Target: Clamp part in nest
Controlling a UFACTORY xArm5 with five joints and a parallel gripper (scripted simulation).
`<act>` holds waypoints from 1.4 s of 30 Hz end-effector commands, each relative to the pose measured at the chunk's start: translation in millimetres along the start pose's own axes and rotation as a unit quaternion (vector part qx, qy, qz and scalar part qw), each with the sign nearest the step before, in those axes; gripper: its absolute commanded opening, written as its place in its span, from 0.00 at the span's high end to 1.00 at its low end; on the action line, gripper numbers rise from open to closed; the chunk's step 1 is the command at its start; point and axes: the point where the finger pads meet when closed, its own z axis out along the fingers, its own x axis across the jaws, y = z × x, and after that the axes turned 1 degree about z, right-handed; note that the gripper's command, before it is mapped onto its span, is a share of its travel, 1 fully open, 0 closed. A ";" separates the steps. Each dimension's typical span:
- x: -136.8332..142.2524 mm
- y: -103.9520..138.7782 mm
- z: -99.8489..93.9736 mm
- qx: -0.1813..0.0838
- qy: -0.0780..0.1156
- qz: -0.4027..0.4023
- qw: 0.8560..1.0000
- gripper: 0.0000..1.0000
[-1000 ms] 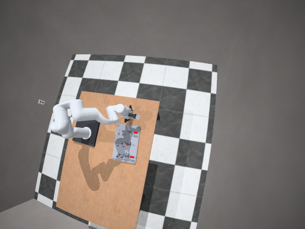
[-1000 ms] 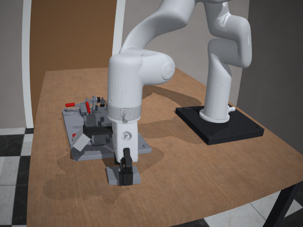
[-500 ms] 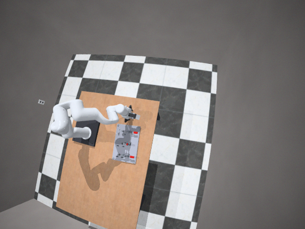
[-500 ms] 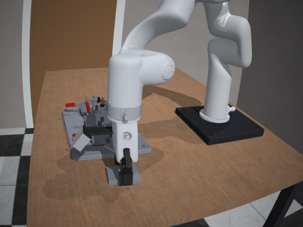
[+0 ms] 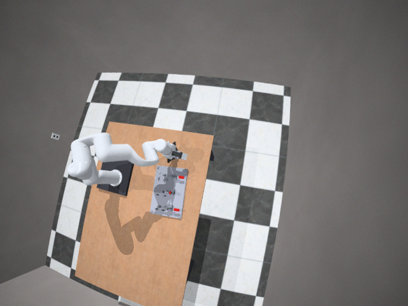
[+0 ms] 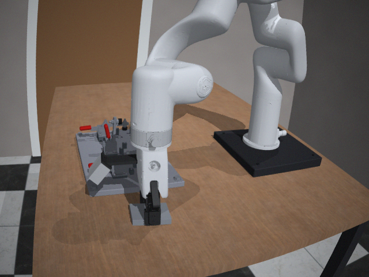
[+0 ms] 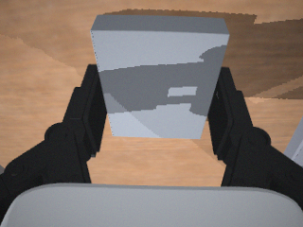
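The part [image 7: 158, 78] is a flat grey block lying on the wooden table beside the near end of the fixture plate [image 6: 127, 165]; it also shows in the exterior view [image 6: 150, 213] and the overhead view [image 5: 183, 155]. My gripper [image 7: 157, 84] reaches straight down over it, and its black fingers press both long sides of the block. The gripper also shows in the exterior view [image 6: 151, 210]. The fixture [image 5: 168, 192] holds three nests in a row, each with a red-handled clamp [image 5: 180, 176]. One handle [image 6: 85, 127] lies flat and another [image 6: 106, 130] stands up.
The arm's black base [image 6: 268, 153] sits at the right of the table. A light grey wedge shape [image 6: 98, 173] shows over the fixture's near left. The table's front edge is close to the part.
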 end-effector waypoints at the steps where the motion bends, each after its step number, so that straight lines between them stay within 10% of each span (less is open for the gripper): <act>1: -0.9 -1.1 -1.4 0.001 -0.001 0.000 1.000 1.00; 42: -1.2 -0.8 -21.1 0.001 -0.001 0.000 1.000 1.00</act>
